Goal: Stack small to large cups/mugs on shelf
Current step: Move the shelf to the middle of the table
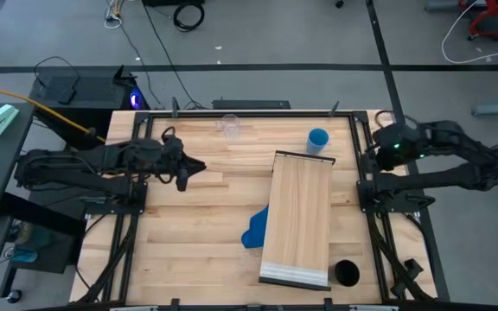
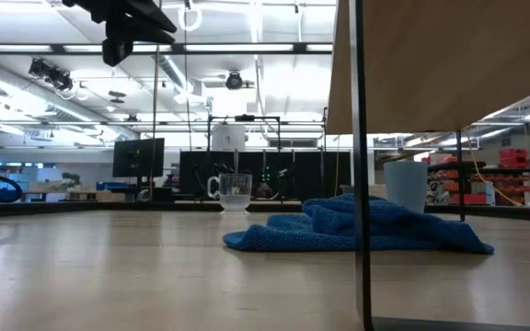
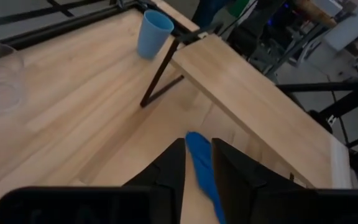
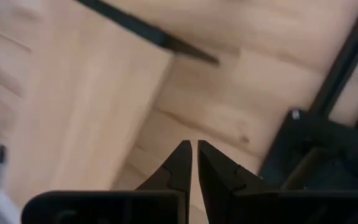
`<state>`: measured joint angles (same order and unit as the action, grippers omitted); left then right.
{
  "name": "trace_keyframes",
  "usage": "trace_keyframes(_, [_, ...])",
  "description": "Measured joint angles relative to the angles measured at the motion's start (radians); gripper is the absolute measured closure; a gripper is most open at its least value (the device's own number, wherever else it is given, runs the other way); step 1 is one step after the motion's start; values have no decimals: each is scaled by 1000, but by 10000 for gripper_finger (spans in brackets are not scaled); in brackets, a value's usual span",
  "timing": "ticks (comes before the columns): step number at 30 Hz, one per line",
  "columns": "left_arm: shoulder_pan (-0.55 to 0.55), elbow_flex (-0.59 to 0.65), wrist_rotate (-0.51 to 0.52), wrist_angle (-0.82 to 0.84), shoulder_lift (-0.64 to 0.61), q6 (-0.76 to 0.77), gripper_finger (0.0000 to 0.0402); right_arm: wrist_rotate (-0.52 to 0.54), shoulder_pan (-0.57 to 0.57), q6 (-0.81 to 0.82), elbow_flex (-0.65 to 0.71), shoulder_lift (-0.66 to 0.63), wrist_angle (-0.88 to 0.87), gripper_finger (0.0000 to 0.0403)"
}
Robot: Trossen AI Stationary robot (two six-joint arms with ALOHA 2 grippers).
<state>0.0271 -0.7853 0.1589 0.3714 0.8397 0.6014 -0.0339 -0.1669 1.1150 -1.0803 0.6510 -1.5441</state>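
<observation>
High view: nothing stacked yet, all three cups on the desk [image 1: 197,259], none on the shelf [image 1: 299,216]. Left gripper [image 1: 199,167] up in the air, fingers [image 3: 173,168] a little apart, holding nothing. Clear cup [image 1: 229,126] ahead of those fingers and off to one side, blue cup [image 1: 318,140] farther ahead, by the shelf's far end. Black cup [image 1: 346,274] by the shelf's metal strip. Right gripper [image 4: 194,163] moving at the desk's edge, fingers nearly closed, empty.

Best to open wide, go down slowly, squeeze softly. Clear cup thin, smooth, see-through. Shelf flat pale wood on thin dark legs. Blue cloth [image 1: 256,230] soft, crumpled.
</observation>
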Motion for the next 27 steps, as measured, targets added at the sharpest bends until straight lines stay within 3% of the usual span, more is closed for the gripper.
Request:
trace_keyframes(4, [-5, 0, 0, -2, 32, 17, 310, -45, 0, -5, 119, 1, 67, 369])
trace_keyframes(10, [-5, 0, 1, -16, 85, 24, 310, -122, 48, 13, 270, 4, 304, 369])
trace_keyframes(18, [-4, 0, 1, -73, 165, 19, 317, -6, 143, 141, 334, 19, 359, 369])
trace_keyframes(27, [-4, 0, 1, -134, 251, 21, 313, 59, 159, 167, 334, 119, 398, 369])
